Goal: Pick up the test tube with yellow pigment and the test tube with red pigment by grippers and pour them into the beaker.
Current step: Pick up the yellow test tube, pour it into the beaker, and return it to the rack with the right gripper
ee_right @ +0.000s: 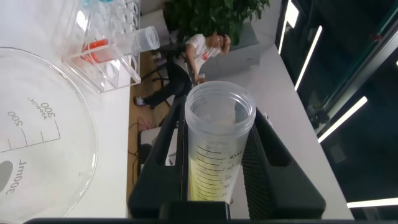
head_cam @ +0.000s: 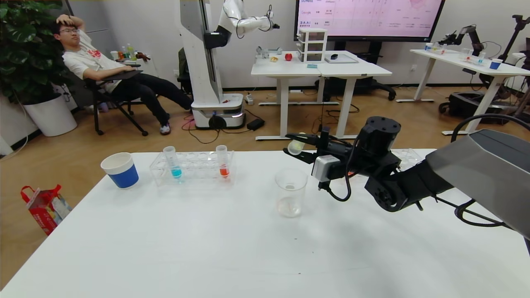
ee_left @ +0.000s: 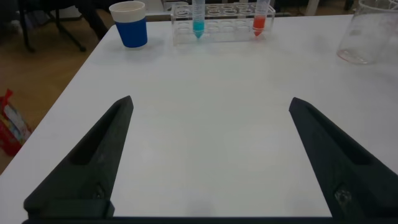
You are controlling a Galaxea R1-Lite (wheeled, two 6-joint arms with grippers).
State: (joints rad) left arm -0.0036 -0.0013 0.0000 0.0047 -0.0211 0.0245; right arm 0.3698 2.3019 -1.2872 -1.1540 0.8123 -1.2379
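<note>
Head view, left to right: blue paper cup [head_cam: 120, 169] near the table's far left edge; clear tube rack [head_cam: 191, 167] just beside it, holding a blue-liquid tube [head_cam: 172, 162] at its left end and the test tube with red pigment [head_cam: 222, 161] at its right end, both upright. Beaker [head_cam: 290, 192] standing on the white table [head_cam: 232, 248] right of the rack, apart from it; contents hard to make out, possibly a thin pale film at the bottom. Right gripper [head_cam: 299, 145] held above and slightly behind the beaker rim, pointing toward the robot's left, jaws clamped on the test tube with yellow pigment [head_cam: 296, 145]. Tube lying roughly horizontal, open mouth toward the wrist camera; only that end visible past the fingers, rest hidden by the gripper. Second rack behind the right arm mostly blocked; contents cannot be told.

Right wrist view: yellow tube [ee_right: 219, 149] seen mouth-on between the two black fingers [ee_right: 163, 162], pale yellow-green liquid low in it beside printed graduations. Beaker wall [ee_right: 43, 137] cut off at the frame edge, markings 200 and 300 readable.

Left wrist view: left gripper [ee_left: 208, 155] low over bare table, near the front edge, jaws wide apart, nothing between them. Cup [ee_left: 129, 23], rack [ee_left: 221, 25] and beaker [ee_left: 370, 34] well beyond it; beaker cut off at the frame edge.
</note>
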